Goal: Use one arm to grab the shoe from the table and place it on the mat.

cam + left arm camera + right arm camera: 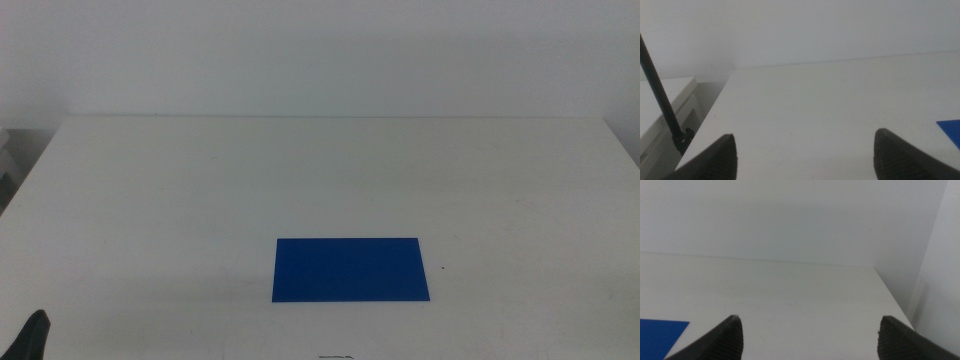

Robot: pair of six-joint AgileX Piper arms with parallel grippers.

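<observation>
The bright-blue mat (350, 269) lies flat on the white table (320, 180), near its front edge and a little right of centre. A corner of the mat shows in the left wrist view (951, 131) and in the right wrist view (660, 336). The shoe is not in any view. My left gripper (802, 150) is open and empty, low at the table's front left; only a dark tip of it (30, 335) shows in the middle view. My right gripper (810, 332) is open and empty and is out of the middle view.
A thin black rod (662, 107) stands off the table's left edge beside a white cabinet (667, 107). A white wall runs behind the table. A small dark speck (443, 267) lies right of the mat.
</observation>
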